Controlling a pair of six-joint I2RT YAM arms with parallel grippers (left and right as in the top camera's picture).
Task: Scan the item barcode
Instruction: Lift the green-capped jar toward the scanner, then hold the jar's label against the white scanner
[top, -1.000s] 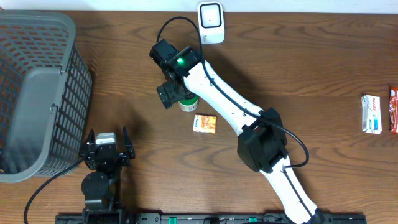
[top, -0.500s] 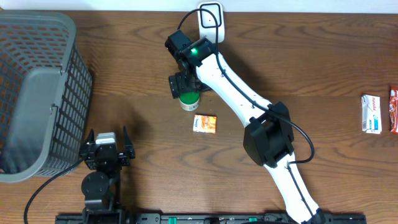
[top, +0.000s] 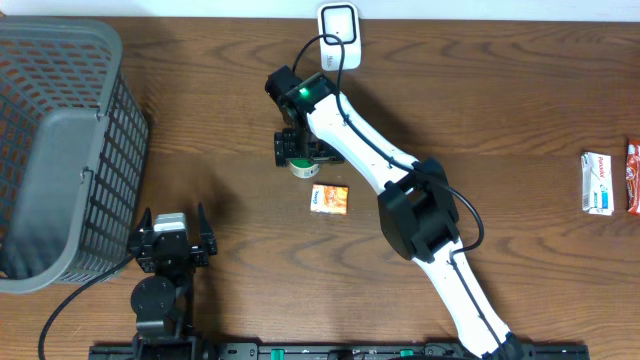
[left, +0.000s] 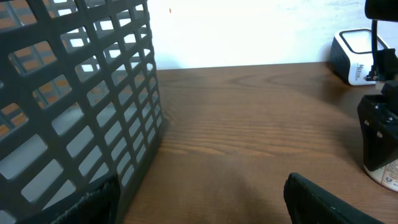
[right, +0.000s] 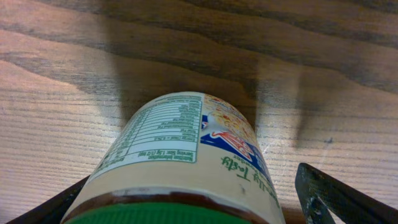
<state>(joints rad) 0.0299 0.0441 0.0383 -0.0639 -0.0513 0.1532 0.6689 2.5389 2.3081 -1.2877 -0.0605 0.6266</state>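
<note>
The right arm's (top: 352, 140) jaws stand spread either side of the jar (right: 180, 143) - not yet clenched. It stands upright mid-counter; it looks rigid and light with a slick label, so grip the body below the green lid. Scanner (top: 339, 23) near behind, small box (top: 329, 199) just in front - open room rightward. Left jaws released, empty.

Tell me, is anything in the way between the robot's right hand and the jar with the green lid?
No, nothing I can see. The right hand is right over the jar, with its fingers open on either side of it. They have not closed on it yet.
</note>
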